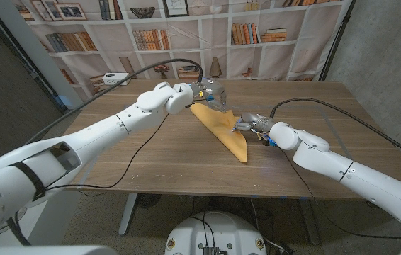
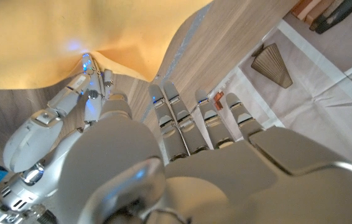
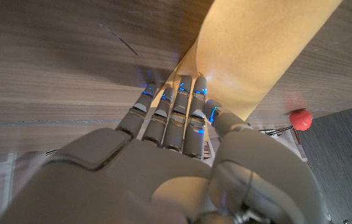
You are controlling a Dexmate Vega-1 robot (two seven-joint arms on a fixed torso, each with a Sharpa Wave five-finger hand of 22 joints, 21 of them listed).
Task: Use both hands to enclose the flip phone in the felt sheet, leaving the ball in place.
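Showing a red ball [image 3: 300, 118] beside the felt sheet [image 3: 257, 56].

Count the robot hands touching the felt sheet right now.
1. The left hand hovers over the far end of the felt sheet; the right hand touches its right edge, midway along. Whether the right hand actually grips it is unclear.

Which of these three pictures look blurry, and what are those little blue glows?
Right wrist view: the small red ball is soft, out of focus; blue lights glow on the right hand. Left wrist view: the left hand looms blurred; the tan felt sheet looks washed out. Head view: evenly lit.
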